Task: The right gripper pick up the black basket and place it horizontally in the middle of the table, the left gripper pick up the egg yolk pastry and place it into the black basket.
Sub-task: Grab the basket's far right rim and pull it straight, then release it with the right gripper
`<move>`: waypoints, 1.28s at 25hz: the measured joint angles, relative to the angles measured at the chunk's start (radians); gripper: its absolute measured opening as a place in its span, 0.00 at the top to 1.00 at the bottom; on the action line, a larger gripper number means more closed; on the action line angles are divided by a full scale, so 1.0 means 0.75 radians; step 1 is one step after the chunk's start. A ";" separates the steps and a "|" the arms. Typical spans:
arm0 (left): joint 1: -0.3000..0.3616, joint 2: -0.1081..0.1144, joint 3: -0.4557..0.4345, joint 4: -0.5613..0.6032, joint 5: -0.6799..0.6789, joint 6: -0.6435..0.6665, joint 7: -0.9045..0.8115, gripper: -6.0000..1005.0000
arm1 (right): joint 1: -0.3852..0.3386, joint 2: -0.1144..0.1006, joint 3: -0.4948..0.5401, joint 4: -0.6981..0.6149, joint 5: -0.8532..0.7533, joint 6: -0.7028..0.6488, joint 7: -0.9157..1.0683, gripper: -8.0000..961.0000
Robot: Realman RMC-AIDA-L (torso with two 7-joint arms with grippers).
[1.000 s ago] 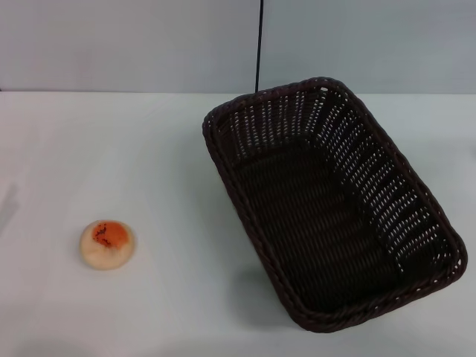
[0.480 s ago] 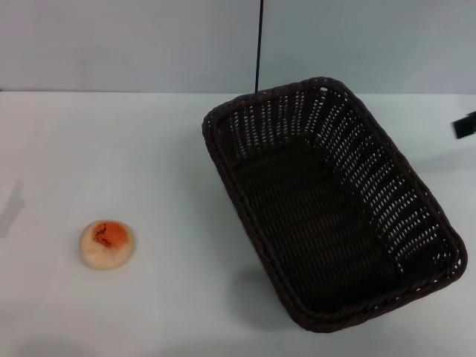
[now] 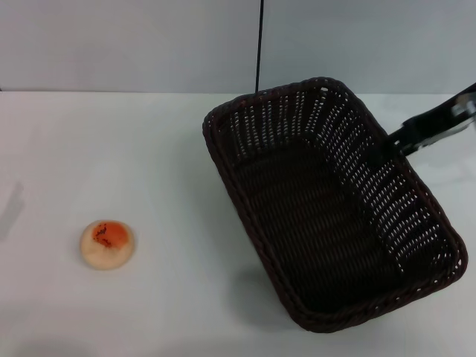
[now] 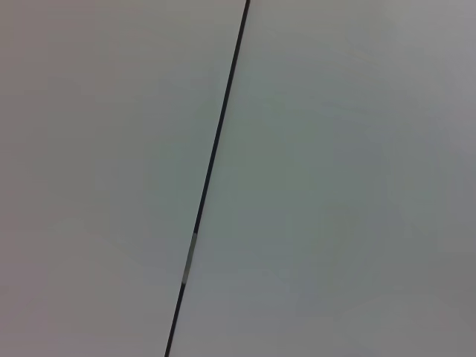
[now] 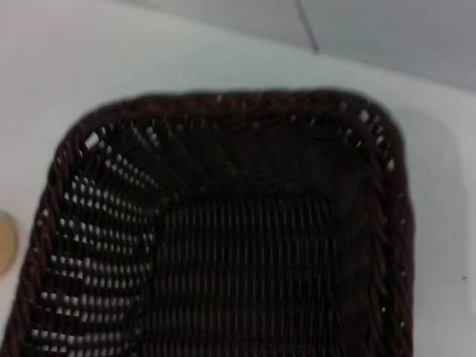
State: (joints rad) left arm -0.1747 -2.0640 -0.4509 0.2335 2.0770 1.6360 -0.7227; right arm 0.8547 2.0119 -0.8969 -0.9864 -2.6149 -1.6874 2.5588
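The pastry (image 3: pixel 107 244) sits nearest me, low on my left side of the white tabletop (image 3: pixel 149 163), dome up, with the orange-red patch showing on top. It lies well apart from the basket (image 3: pixel 327 208), with bare tabletop between them. A sliver of its pale edge also shows at the border of my right wrist view (image 5: pixel 6 242), just beside the basket's (image 5: pixel 223 238) rim.

The basket stands upright on the tabletop to my right of centre. It is skewed, its long axis running from the far middle toward my near right, and its near corner comes close to the front edge. Light shows through the openwork sides; the inside is dark and holds nothing.

My right hand (image 3: pixel 431 126) comes in from the right edge, a dark blurred shape above the basket's far right rim. Its tip reaches over the braid. The fingers are spread; I cannot tell whether they touch the rim.

My left hand is out of sight. Its wrist camera faces a plain grey wall (image 4: pixel 335 178) crossed by a thin black line (image 4: pixel 212 163).
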 joint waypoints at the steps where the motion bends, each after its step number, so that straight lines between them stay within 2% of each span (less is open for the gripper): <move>1: 0.002 0.000 0.000 -0.001 0.000 0.000 0.000 0.16 | 0.010 0.002 -0.022 0.023 -0.007 0.018 0.009 0.23; 5: 0.011 0.000 0.000 -0.013 0.000 -0.003 0.000 0.16 | 0.024 0.026 -0.074 0.059 -0.066 0.088 0.039 0.24; 10: 0.014 -0.001 0.000 -0.022 0.001 -0.027 0.000 0.16 | 0.011 0.054 -0.057 0.071 -0.050 0.175 0.041 0.25; 15: 0.014 0.000 0.000 -0.049 0.002 -0.049 0.000 0.16 | 0.005 0.059 -0.067 0.150 -0.016 0.222 0.022 0.26; 20: 0.013 0.000 0.000 -0.050 0.002 -0.050 0.000 0.16 | 0.010 0.059 -0.067 0.189 -0.016 0.240 0.007 0.51; 26: 0.021 0.001 0.000 -0.050 0.002 -0.043 0.000 0.16 | -0.043 0.059 -0.070 0.006 -0.017 0.176 -0.019 0.59; 32: 0.037 0.002 0.000 -0.050 0.002 -0.034 0.000 0.16 | -0.010 0.048 -0.067 -0.022 -0.004 0.110 -0.105 0.68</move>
State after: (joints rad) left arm -0.1473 -2.0625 -0.4510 0.1963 2.0785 1.6102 -0.7225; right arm 0.8475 2.0482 -0.9470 -1.0030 -2.6179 -1.6048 2.4799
